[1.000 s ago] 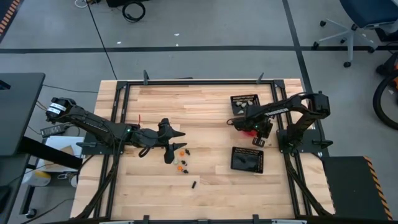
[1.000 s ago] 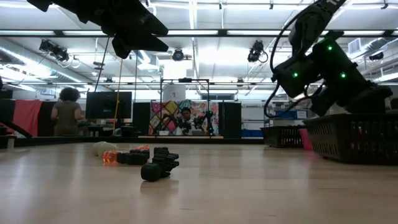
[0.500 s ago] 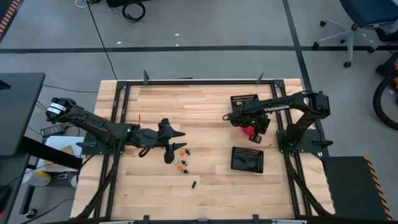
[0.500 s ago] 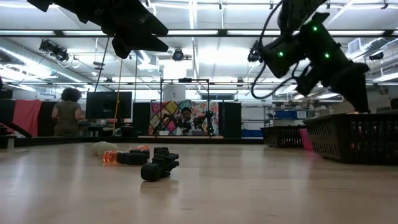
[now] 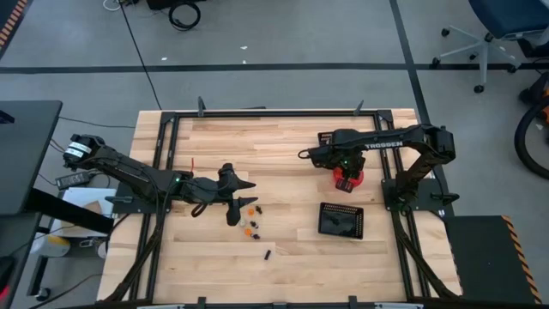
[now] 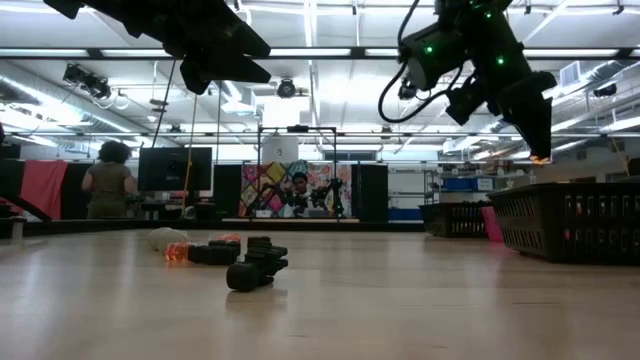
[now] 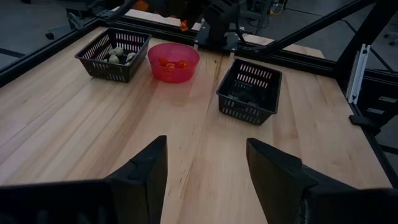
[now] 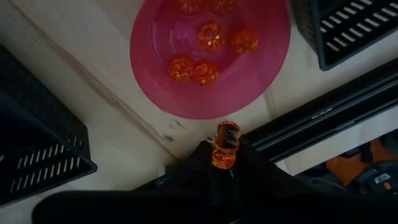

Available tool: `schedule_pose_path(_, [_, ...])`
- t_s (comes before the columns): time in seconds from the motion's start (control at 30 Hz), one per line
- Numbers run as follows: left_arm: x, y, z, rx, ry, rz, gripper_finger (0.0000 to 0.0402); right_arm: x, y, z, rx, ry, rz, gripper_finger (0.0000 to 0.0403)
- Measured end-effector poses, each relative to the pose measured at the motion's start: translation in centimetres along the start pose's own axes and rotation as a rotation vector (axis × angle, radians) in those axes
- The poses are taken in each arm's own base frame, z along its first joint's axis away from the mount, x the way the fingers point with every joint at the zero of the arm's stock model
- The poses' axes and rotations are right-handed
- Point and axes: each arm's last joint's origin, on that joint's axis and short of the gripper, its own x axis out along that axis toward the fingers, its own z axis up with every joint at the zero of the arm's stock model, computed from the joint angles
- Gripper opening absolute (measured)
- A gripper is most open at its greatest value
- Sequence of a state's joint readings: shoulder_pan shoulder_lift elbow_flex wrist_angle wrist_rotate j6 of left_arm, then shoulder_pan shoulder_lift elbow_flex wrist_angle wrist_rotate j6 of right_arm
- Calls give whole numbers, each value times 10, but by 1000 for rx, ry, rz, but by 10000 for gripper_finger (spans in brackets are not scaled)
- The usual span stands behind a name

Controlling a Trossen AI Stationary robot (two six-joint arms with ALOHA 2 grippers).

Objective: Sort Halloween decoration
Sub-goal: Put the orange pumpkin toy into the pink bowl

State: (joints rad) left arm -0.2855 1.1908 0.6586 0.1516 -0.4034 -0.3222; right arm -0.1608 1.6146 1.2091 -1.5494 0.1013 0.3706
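Note:
Small orange, black and pale Halloween trinkets (image 5: 249,219) lie loose on the wooden table, and a black one (image 5: 267,255) lies nearer the front. My left gripper (image 7: 205,174) hangs open above the table just left of them (image 5: 236,193), holding nothing. My right gripper (image 5: 346,168) is raised over the pink-red bowl (image 8: 211,56), shut on one orange trinket (image 8: 225,143). Several orange trinkets lie in that bowl. The far black mesh tray (image 7: 115,55) holds pale trinkets. My right gripper pinches the orange trinket (image 8: 225,152) between the free ends of its two fingers; its lower part sticks out past the tips. The fingers slant steeply down from above. The trinket is lifted clear, high over the bowl's rim (image 6: 541,158).
A second black mesh tray (image 5: 340,220) stands nearer the front, right of centre. Black frame rails (image 5: 382,184) run along the table's edges. The wood between the loose trinkets and the bowl is bare (image 5: 292,197). People show in the room beyond the table.
My right gripper has risen from low at the bowl to well above it, drifting a little toward the table's far left and tipping slightly. The right arm's wrist has moved out over the far tray.

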Motion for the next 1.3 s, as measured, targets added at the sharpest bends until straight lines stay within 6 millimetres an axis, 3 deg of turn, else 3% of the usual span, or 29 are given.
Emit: schedule_pose_path(1.3, [0,0,0,0,0,0,192,-1,3,4,-14,-53,7,72])
